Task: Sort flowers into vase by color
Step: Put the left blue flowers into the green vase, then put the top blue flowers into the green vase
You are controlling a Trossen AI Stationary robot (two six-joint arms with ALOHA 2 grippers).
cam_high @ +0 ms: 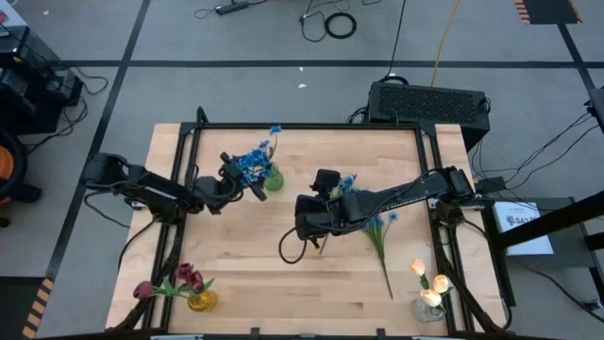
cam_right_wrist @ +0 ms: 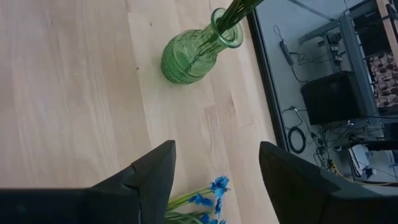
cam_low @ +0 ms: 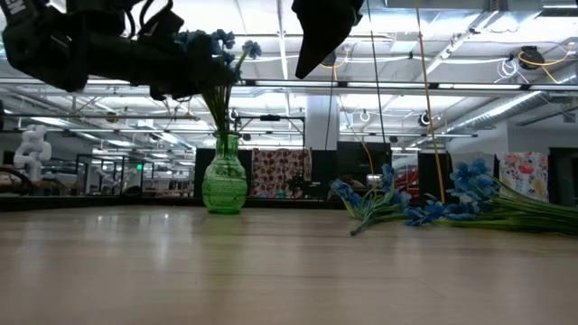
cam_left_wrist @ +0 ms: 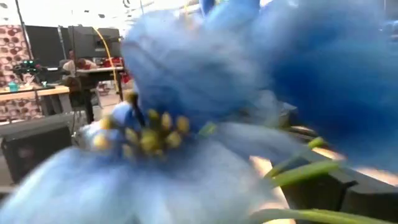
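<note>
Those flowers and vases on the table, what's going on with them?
Two robot arms are sorting fake flowers by color. The left hand is at the green vase, which already holds blue flowers. The right hand hangs open over more blue flowers lying on the table. Red tulips stand in a yellow vase, and cream tulips in a clear one.

Two matte-black jointed arms; right gripper (cam_right_wrist: pixel 214 171) with broad tapered black fingers (cam_right_wrist: pixel 146 177); black cable looped below right arm.
</note>
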